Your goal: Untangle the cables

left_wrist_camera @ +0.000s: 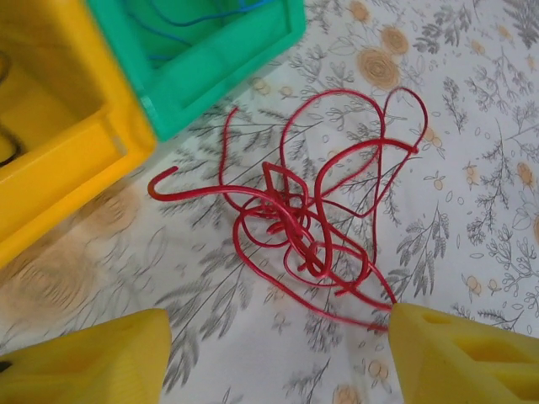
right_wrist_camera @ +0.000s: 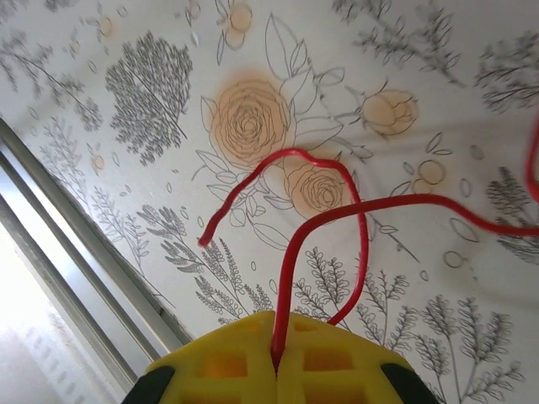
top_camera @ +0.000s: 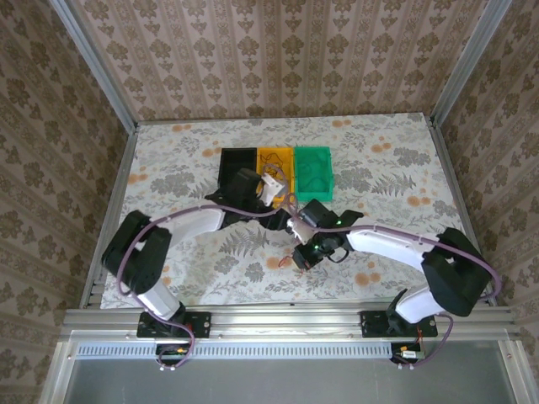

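covering the scene: flat table under a pale floral-printed cloth point(top_camera: 168, 160) (orange roses, grey leaves).
bins: three open plastic boxes side by side at the far middle, a black box point(top_camera: 237, 168), a yellow box point(top_camera: 274, 164) and a green box point(top_camera: 313, 171).
left gripper: yellow two-finger gripper point(left_wrist_camera: 278, 328), jaws spread wide, holding nothing, above the cloth near the red tangle.
right gripper: yellow two-finger gripper point(right_wrist_camera: 275, 337), jaws pressed together on a red cable strand point(right_wrist_camera: 290, 252) near a metal edge rail point(right_wrist_camera: 76, 278).
red tangle: knotted loops of thin red cable point(left_wrist_camera: 303, 227) on the cloth, just off the green box's corner; one strand reaches a fingertip point(left_wrist_camera: 404, 324) (contact unclear).
blue cable: thin blue wire point(left_wrist_camera: 194, 17) inside the green box.
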Motion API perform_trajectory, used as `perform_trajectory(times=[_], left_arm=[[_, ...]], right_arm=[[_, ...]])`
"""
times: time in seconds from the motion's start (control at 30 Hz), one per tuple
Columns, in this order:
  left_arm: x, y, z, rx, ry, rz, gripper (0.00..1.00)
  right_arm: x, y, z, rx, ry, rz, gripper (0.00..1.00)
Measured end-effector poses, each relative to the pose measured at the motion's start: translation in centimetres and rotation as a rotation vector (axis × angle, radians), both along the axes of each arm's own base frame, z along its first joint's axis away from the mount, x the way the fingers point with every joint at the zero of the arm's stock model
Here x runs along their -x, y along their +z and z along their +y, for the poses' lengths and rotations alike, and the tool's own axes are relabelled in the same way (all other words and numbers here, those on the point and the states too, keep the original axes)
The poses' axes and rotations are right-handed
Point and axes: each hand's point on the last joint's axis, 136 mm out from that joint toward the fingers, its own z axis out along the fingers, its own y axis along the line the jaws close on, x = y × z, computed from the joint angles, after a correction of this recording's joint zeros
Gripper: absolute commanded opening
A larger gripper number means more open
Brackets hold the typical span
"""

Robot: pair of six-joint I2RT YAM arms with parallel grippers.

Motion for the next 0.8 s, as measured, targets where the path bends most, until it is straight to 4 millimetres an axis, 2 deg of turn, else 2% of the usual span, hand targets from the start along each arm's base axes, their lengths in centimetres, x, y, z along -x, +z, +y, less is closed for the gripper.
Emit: perform_trajectory(times=[0.17,0.3,0.47,0.6,0.67,0.8], left_arm=[[-0.6,-2.3,-3.2,-0.052,-0.049,0.035,0.65],[-0.3,-4.4,-4.3,-0.100,-0.070,0.070,0.65],[0.2,-5.6,-5.4,-0.106,-0.100,0.100,0.65],[0.0,-6.3,-5.7,-0.107,-0.105,0.114,0.63],[-0.2,-6.3,-5.5,-0.101,-0.098,0.118,0.59],[-0.8,-6.4,-4.6,-0.069,-0.054,0.131,0.54]], right_arm=[[0.0,2.1,-0.7,-0.075,-0.044,-0.022,0.00],[0.5,4.1,-0.5,-0.172,-0.049,-0.023,0.00],[0.6,7.6,-0.5,-0.321,-0.043,-0.042,0.00],[0.8,9.7,-0.4,-0.420,-0.036,-0.023,0.00],[0.9,10.3,-0.2,-0.458,-0.026,-0.008,0.00],[1.2,12.5,0.6,-0.526,0.017,0.002,0.00]])
